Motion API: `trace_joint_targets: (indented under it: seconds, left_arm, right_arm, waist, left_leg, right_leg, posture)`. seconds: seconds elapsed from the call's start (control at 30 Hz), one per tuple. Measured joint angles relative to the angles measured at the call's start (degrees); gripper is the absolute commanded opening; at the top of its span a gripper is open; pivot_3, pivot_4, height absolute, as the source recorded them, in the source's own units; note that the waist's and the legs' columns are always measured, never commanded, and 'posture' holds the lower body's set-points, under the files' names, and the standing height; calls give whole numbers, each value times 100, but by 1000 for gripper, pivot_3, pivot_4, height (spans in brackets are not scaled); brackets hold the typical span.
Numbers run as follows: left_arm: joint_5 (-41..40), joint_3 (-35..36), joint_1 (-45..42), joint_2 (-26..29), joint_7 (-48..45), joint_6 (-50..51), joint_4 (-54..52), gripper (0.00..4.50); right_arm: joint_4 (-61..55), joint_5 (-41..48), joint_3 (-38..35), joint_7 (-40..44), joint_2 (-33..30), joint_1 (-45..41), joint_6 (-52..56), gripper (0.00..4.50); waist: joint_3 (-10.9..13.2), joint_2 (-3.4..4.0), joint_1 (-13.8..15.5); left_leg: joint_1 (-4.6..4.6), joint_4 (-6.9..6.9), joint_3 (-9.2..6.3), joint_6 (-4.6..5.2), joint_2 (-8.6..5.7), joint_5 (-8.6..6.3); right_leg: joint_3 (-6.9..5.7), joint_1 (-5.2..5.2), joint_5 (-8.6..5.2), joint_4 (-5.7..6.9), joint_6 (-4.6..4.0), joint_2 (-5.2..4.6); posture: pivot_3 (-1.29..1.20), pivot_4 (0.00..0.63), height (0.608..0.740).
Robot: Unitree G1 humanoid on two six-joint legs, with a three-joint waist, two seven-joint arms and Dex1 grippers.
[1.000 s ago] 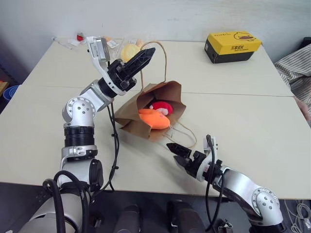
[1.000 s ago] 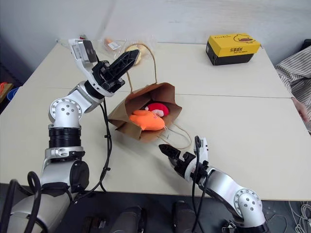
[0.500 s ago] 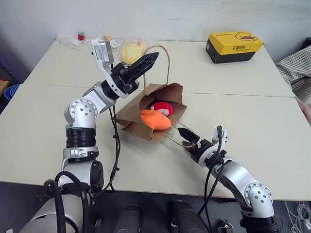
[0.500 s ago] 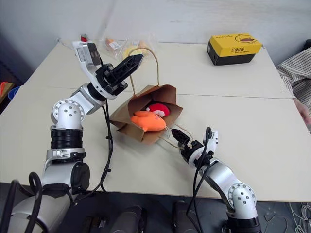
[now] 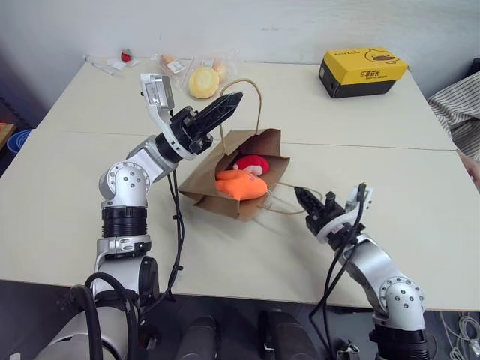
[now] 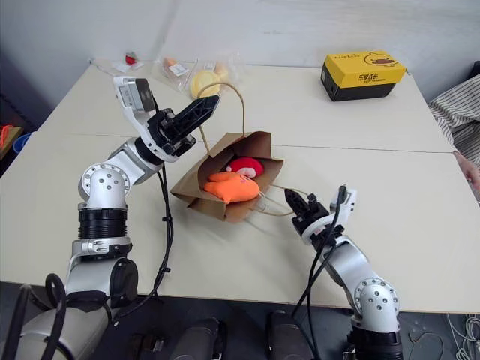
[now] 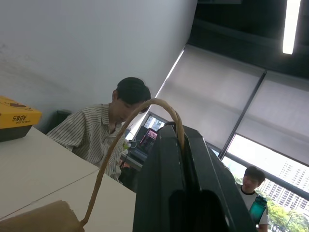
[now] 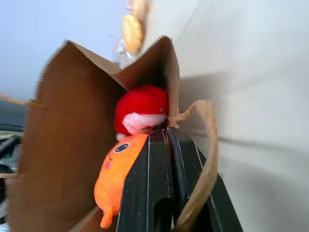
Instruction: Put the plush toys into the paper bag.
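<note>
The brown paper bag (image 5: pixel 201 177) lies on its side on the table, mouth facing me. Both plush toys rest just inside the mouth: the orange one (image 5: pixel 241 186) in front and the red one (image 5: pixel 253 163) behind it. My left gripper (image 5: pixel 237 97) is raised above the bag and shut on the upper handle (image 5: pixel 259 101), which it holds up; the cord (image 7: pixel 111 153) runs over its fingertips. To the right of the bag's mouth and low over the table, my right gripper (image 5: pixel 299 194) is shut on the lower handle (image 8: pixel 209 145), pointing at the toys.
A yellow-and-black box (image 5: pixel 363 71) stands at the back right. Wrapped snacks, one round and yellow (image 5: pixel 201 81), lie at the back left. A person's striped sleeve (image 5: pixel 454 105) shows at the right edge. Bare tabletop lies in front of the bag.
My right gripper, open near the table's front edge before, has risen and swung right to the bag's lower handle and shut on it. My left gripper still holds the upper handle.
</note>
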Motion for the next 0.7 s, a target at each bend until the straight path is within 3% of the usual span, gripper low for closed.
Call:
trace_joint_targets:
  seconds: [0.17, 0.33, 0.47, 0.7]
  left_arm:
    - [-51, -4, 3, 10, -28, 39, -273, 0]
    - [-39, 42, 17, 97, 75, 10, -323, 0]
    - [214, -56, 152, 144, 114, -252, -497, 0]
    - [1079, -650, 950, 218, 0, -965, -690, 0]
  right_arm:
    - [-323, 373, -649, 574, -1016, -833, 193, 35]
    - [-194, 803, -688, 742, -1560, -1799, 532, 35]
    - [17, 617, -297, 946, -1470, -2284, 727, 35]
    - [322, -895, 468, 1511, -1279, -2411, 897, 35]
  waist:
    - [1, 2, -8]
    - [4, 6, -22]
    - [3, 6, -4]
    - [4, 6, 23]
  left_leg:
    - [3, -7, -1, 0, 1, 0]
    - [4, -8, 5, -1, 1, 1]
    - [4, -8, 5, -1, 1, 1]
    - [-11, -4, -1, 0, 0, 0]
  right_leg:
    - [0, 0, 2, -2, 3, 2]
    - [3, -4, 2, -3, 3, 2]
    - [2, -1, 2, -4, 3, -1]
    - [-2, -10, 2, -8, 3, -7]
  posture:
    - [0, 150, 740]
    - [0, 150, 740]
    - [0, 150, 740]
    - [0, 150, 740]
